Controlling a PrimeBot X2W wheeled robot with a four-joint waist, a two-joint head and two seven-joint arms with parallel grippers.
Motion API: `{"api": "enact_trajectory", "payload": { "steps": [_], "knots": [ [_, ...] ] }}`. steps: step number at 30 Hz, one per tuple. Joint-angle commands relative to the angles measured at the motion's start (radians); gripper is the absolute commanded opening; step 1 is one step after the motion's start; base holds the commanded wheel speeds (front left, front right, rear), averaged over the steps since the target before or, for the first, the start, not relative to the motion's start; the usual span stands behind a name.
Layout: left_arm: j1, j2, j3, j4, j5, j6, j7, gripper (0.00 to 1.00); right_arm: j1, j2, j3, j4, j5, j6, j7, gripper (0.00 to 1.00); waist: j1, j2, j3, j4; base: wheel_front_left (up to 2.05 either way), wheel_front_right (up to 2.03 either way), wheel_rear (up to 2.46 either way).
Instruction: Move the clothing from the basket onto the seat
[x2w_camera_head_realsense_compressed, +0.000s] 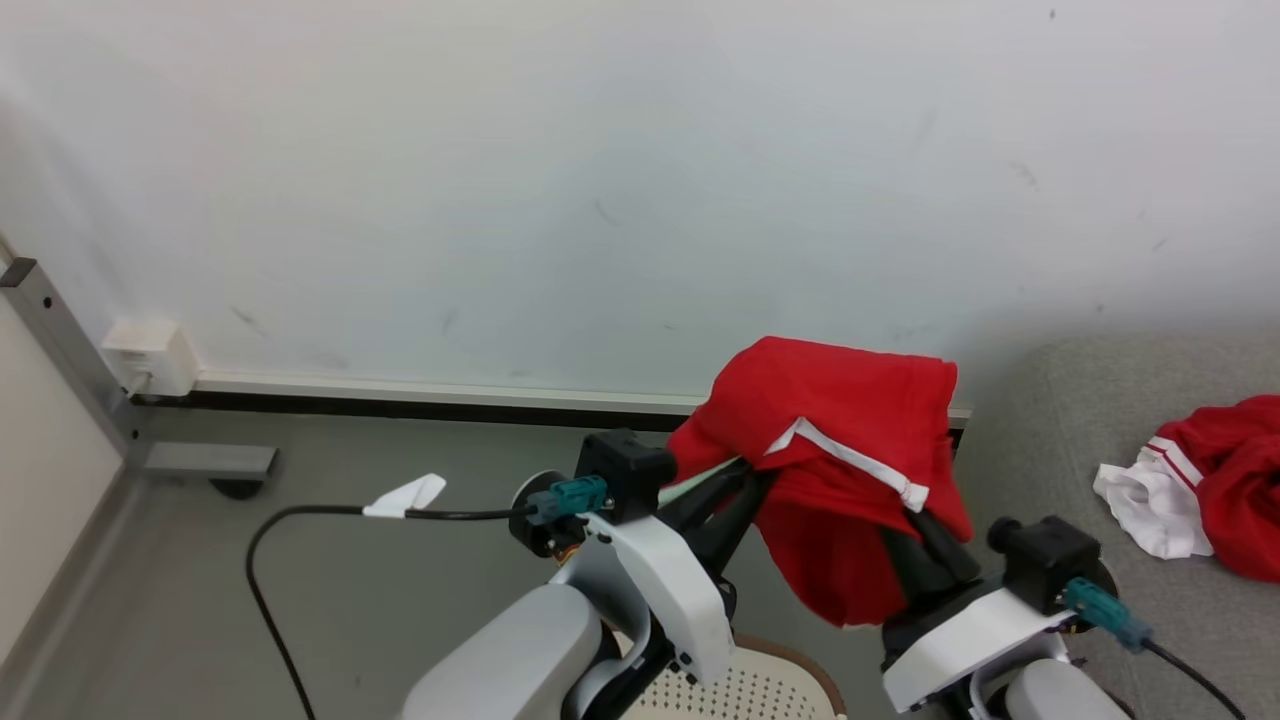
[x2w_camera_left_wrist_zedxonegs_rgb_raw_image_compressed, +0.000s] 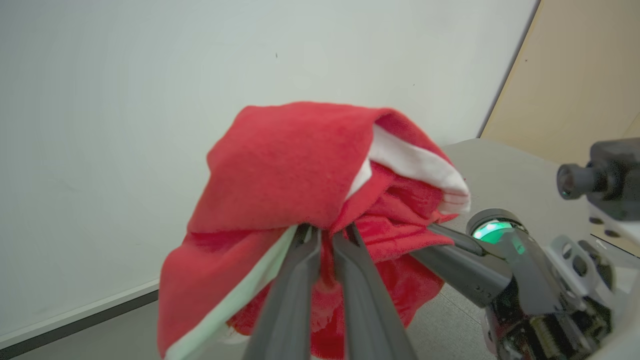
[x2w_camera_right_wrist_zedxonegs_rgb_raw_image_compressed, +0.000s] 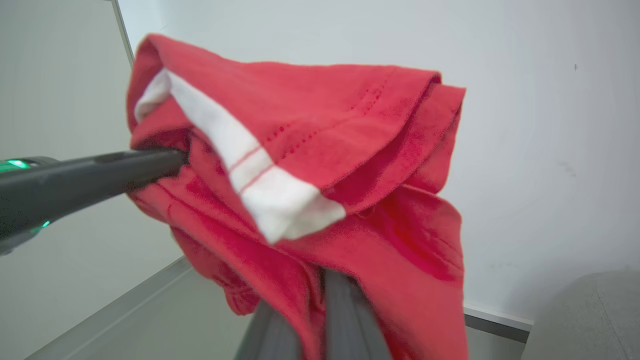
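The fingertips of both hands are buried in the red garment (x2w_camera_head_realsense_compressed: 840, 470), which is lifted in the middle of the head view, clear of the basket and not on the seat. In the left wrist view the left hand (x2w_camera_left_wrist_zedxonegs_rgb_raw_image_compressed: 327, 245) has its two dark fingers pressed close together with red cloth pinched between them. The right hand (x2w_camera_head_realsense_compressed: 925, 555) rises into the same garment from the lower right; its fingers are blurred and half covered in its own wrist view, yet they stand drawn together on a hanging fold. A white band crossed by thin red stripes runs over the garment's front. The basket (x2w_camera_head_realsense_compressed: 770, 690) is cut off by the bottom edge and hidden partly behind the arms: just a perforated cream patch and a curve of brown rim show. At the right edge lies the grey seat (x2w_camera_head_realsense_compressed: 1100, 420), with a second garment (x2w_camera_head_realsense_compressed: 1225, 480), red and white, lying on it and cropped by the frame. A black cable (x2w_camera_head_realsense_compressed: 300, 515) at centre left carries a white tag (x2w_camera_head_realsense_compressed: 405, 495) too small to read. Behind is a pale scuffed wall (x2w_camera_head_realsense_compressed: 600, 150) with a white baseboard (x2w_camera_head_realsense_compressed: 420, 390), a white wall box (x2w_camera_head_realsense_compressed: 150, 355) and a grey metal post (x2w_camera_head_realsense_compressed: 60, 340) at the left, over a grey floor (x2w_camera_head_realsense_compressed: 400, 600).
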Motion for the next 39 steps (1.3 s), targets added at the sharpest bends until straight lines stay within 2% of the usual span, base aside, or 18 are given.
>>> {"api": "enact_trajectory", "payload": {
  "steps": [1, 2, 14, 23, 31, 39],
  "knots": [
    [0.018, 0.006, -0.004, -0.007, -0.004, 0.000, 0.003, 0.70, 0.019, -0.018, -0.031, -0.024, -0.017, 0.001, 0.000, 0.00, 0.0000, 0.0000, 0.001, -0.011, 0.00, 0.00, 0.00],
    [0.020, 0.005, -0.007, -0.010, -0.005, -0.001, 0.003, 1.00, 0.024, -0.021, -0.048, -0.038, -0.024, 0.001, 0.000, 0.00, 0.0000, 0.0000, 0.001, -0.018, 0.00, 0.00, 0.00],
    [0.039, 0.015, -0.028, -0.045, -0.001, 0.002, -0.002, 1.00, 0.037, -0.078, -0.204, -0.180, -0.084, 0.001, 0.000, 0.00, 0.0000, 0.0000, 0.020, -0.138, 0.00, 0.00, 0.00],
    [0.044, 0.030, -0.034, -0.068, 0.008, 0.007, -0.019, 1.00, 0.028, -0.133, -0.302, -0.285, -0.060, 0.001, 0.000, 0.00, 0.0000, 0.0000, 0.043, -0.256, 0.00, 0.00, 0.00],
    [0.042, 0.048, -0.042, -0.074, 0.023, 0.010, -0.042, 1.00, 0.088, -0.168, -0.383, -0.385, -0.035, 0.001, 0.000, 0.00, 0.0000, 0.0000, 0.066, -0.350, 0.00, 0.00, 0.00],
    [0.053, 0.070, -0.046, -0.057, 0.046, 0.016, -0.088, 1.00, 0.129, -0.159, -0.427, -0.448, -0.046, 0.001, 0.001, 0.00, 0.0000, 0.0000, 0.086, -0.421, 0.00, 0.00, 0.00]
  ]
}}
